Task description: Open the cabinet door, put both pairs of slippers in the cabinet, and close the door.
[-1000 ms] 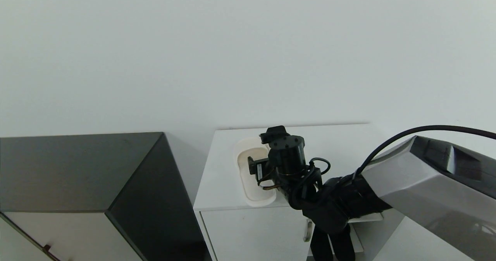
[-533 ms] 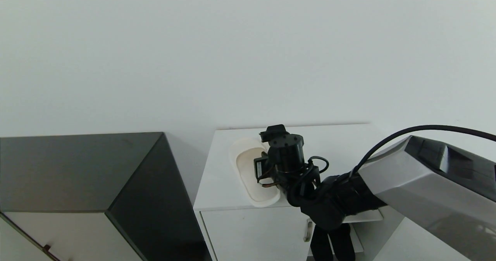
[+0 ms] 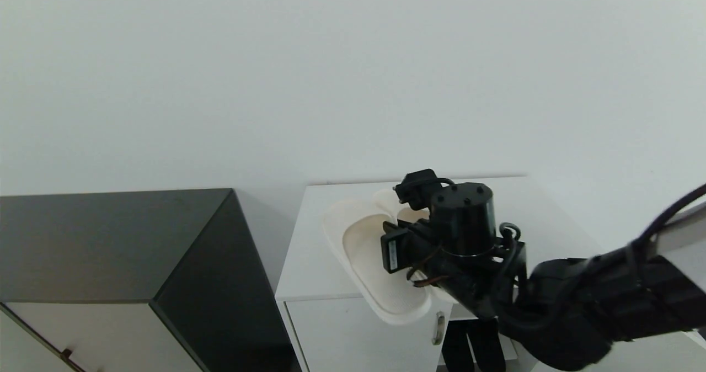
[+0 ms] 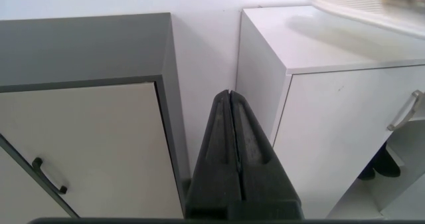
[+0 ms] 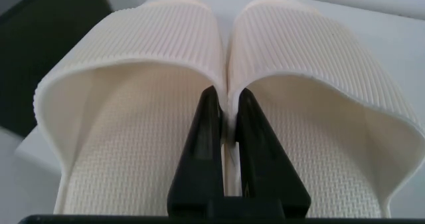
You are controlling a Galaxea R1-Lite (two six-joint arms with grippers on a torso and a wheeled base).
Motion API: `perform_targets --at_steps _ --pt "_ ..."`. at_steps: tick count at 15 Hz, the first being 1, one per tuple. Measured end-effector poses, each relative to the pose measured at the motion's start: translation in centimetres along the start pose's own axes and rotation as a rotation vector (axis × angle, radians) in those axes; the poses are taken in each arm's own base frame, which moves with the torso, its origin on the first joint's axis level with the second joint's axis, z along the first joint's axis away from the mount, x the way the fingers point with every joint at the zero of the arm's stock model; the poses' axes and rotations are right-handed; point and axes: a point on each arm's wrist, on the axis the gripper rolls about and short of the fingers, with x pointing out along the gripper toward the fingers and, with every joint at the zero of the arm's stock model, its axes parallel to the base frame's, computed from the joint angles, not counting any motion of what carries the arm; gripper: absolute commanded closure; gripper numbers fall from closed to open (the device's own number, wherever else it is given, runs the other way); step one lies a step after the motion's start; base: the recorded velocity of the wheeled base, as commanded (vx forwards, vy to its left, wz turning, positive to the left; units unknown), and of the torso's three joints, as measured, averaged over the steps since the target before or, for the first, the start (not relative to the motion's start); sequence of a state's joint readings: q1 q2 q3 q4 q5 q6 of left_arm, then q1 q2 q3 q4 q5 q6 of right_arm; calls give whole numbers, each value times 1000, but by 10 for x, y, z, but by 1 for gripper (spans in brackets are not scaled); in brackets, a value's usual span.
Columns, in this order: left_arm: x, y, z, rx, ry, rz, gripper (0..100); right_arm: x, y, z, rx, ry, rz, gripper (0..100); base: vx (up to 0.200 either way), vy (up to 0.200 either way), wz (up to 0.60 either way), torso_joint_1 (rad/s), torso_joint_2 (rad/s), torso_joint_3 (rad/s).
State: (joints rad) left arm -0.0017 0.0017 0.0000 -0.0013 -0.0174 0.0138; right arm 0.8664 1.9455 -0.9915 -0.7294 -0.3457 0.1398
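Note:
A pair of cream slippers (image 5: pixel 133 117) hangs side by side in my right gripper (image 5: pixel 228 127), whose fingers pinch the two inner edges together. In the head view the left cream slipper (image 3: pixel 375 267) hangs above the white cabinet's top (image 3: pixel 309 239), its heel past the front edge. The cabinet's left door (image 4: pixel 339 131) is shut, with a metal handle (image 4: pixel 405 111). Beside the handle a compartment stands open with a dark shoe-like shape (image 4: pixel 382 165) low inside. My left gripper (image 4: pixel 231 137) is shut and empty, low in front of the gap between the two cabinets.
A dark grey cabinet (image 3: pixel 110 239) with a pale door and small black handle (image 4: pixel 50 177) stands left of the white one, a narrow gap between them. A plain white wall runs behind both.
My right arm has lifted the cream slippers off the cabinet top and drawn them toward me and to the right. The second slipper has come into sight.

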Motion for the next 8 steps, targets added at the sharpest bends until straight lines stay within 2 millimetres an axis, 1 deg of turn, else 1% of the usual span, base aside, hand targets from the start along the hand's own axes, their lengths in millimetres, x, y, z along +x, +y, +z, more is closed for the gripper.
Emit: perform_targets --at_steps 2,3,5,8 --pt "0 0 0 4 0 -1 100 -32 -9 -4 -12 33 40 100 0 0 0 0 0 0" --pt "0 0 0 3 0 -1 100 -43 -13 -5 -17 42 49 100 0 0 0 0 0 0" --pt "0 0 0 -5 0 2 100 -59 -19 -8 -32 53 54 100 0 0 0 0 0 0" --pt "0 0 0 -4 0 0 100 -75 -26 -5 -57 48 99 100 0 0 0 0 0 0"
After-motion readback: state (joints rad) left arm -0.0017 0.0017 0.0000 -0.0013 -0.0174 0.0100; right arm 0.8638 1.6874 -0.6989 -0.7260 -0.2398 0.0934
